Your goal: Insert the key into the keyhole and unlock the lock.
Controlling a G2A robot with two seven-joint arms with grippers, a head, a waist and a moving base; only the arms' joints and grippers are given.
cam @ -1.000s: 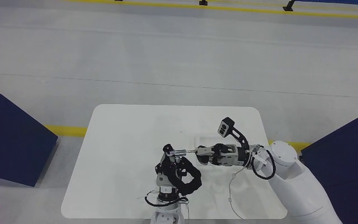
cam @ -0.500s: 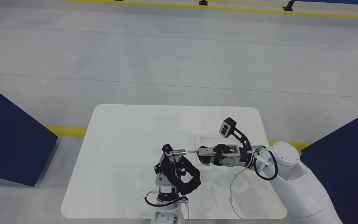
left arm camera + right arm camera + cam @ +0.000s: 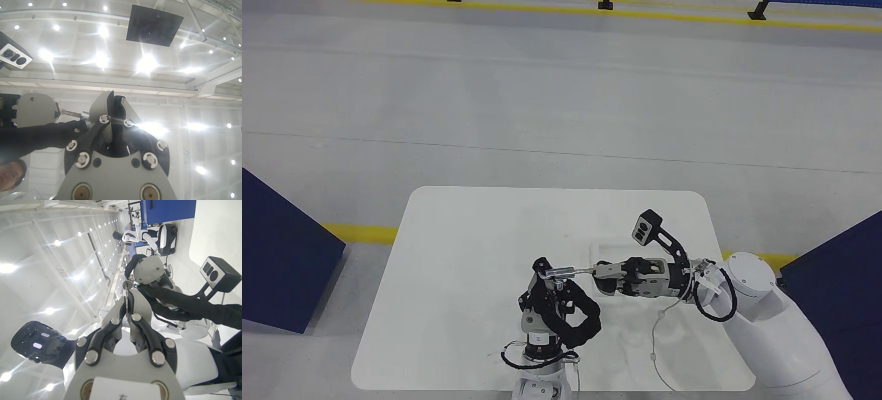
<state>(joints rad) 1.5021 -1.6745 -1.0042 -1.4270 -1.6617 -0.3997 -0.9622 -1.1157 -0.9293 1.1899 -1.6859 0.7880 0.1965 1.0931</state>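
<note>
Above the white table [image 3: 472,250], my left gripper [image 3: 547,272] points upward and is shut on the lock [image 3: 560,270]. In the left wrist view its fingers [image 3: 102,106] are pressed together, and they hide all of the lock but the silver cylinder [image 3: 85,112]. My right gripper [image 3: 127,298] comes in from the right, shut on the key [image 3: 126,294]. The key's blade [image 3: 70,113] lies level and points at the round keyhole face [image 3: 127,284], with its tip at the slot. How deep the key sits is hidden.
Both arms meet over the table's near middle. A thin white cable [image 3: 657,340] trails on the table under the right arm. Dark blue panels [image 3: 282,260] stand off both sides of the table.
The right arm shifted very slightly away from the lock and back. Key and lock stay tip to face, and both grippers keep their hold.
</note>
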